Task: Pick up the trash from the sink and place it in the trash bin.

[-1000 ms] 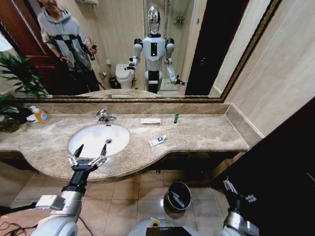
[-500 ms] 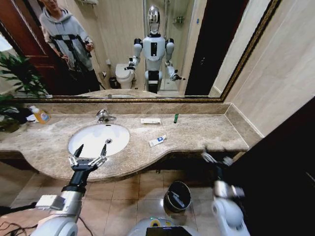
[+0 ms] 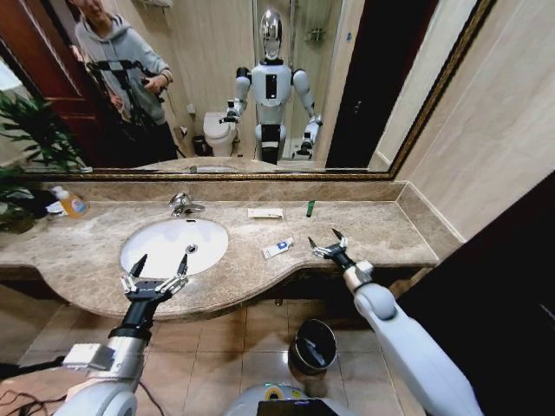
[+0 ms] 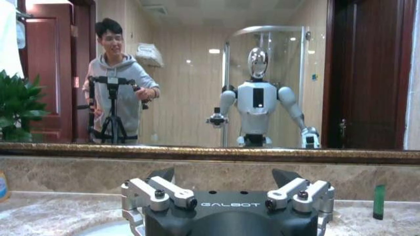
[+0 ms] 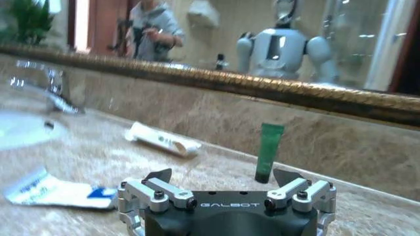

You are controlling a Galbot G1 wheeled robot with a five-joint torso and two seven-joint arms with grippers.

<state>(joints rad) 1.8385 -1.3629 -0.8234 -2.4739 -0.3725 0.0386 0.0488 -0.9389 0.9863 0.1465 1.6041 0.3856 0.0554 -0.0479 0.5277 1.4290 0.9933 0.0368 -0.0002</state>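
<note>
The white oval sink [image 3: 165, 247] is set in the brown marble counter, and I see no litter in its basin. The trash lies on the counter to its right: a white-blue packet [image 3: 277, 248] [image 5: 52, 191], a white tube [image 3: 265, 213] [image 5: 163, 139] and an upright green tube [image 3: 310, 208] [image 5: 268, 151] [image 4: 379, 201]. My right gripper [image 3: 325, 243] [image 5: 223, 176] hovers open just right of the white-blue packet. Over the counter's front edge, at the sink's near rim, my left gripper [image 3: 156, 276] [image 4: 225, 177] is open and holds nothing. On the floor below the counter stands the black trash bin [image 3: 313, 345].
The chrome faucet [image 3: 182, 204] [image 5: 52, 88] stands behind the sink. An orange-labelled soap bottle [image 3: 72, 204] and a plant [image 3: 26, 139] are at the far left. A mirror runs along the back wall. A dark wall panel [image 3: 486, 286] closes in the right side.
My right arm has swung in from the right, in front of the counter, to over the counter beside the white-blue packet. The left arm has not moved.
</note>
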